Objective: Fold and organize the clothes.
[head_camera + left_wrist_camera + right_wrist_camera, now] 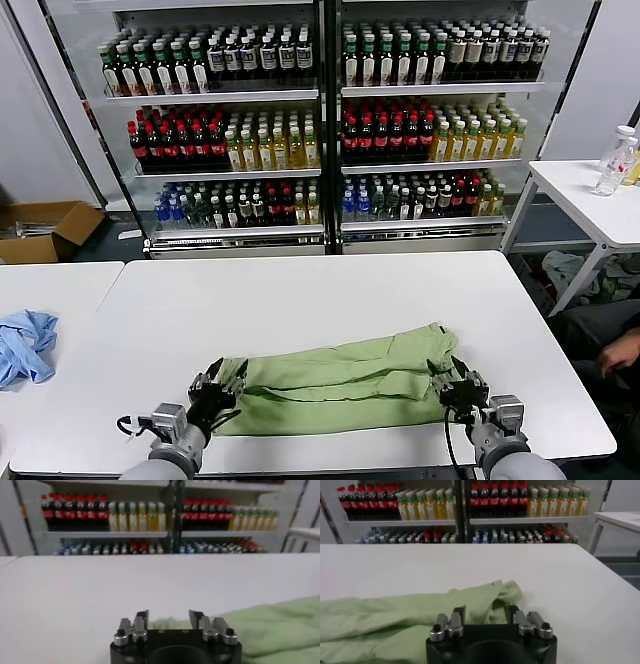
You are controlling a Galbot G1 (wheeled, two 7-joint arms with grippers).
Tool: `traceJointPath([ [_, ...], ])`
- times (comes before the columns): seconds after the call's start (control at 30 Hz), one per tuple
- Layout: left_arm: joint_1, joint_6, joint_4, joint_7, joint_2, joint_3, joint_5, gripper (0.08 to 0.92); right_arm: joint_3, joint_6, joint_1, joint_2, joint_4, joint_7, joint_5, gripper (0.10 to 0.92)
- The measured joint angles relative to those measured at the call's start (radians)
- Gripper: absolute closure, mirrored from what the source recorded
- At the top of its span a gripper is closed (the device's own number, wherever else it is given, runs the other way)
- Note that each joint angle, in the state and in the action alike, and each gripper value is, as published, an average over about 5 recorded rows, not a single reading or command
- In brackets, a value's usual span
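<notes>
The pastel-green T-shirt (340,385) lies folded into a long band across the near part of the white table (310,300). My left gripper (222,382) is open at the band's left end, with cloth just beyond its fingers in the left wrist view (169,616). My right gripper (452,378) is open at the band's right end; the right wrist view (482,612) shows its fingers over the shirt's bunched edge (470,600). Neither gripper holds the cloth. No print patch shows.
A light blue garment (25,345) lies on the adjoining table at the left. Drink shelves (320,120) stand behind. A small white table with a bottle (615,160) stands at the right, and a person's hand (620,352) is near the right edge.
</notes>
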Motion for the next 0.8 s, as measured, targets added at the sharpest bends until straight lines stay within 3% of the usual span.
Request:
traceJointPath([
  [0.13,0.005,0.012,0.024,-0.024,-0.037,0.013,0.045,0.301,0.005,0.003,-0.017,-0.001,0.011,-0.001,-0.009,0.248],
  [0.23,0.014,0.021,0.031,-0.029,-0.053,0.019,0.06,0.299,0.01,0.009,-0.026,-0.002,0.014,0.0,-0.016,0.211],
  [0.8,0.048,0.036,-0.001,0.053,-0.039,-0.069,-0.14,0.797,0.038,0.042,-0.032,-0.023,0.044,0.015,-0.012,0.203],
])
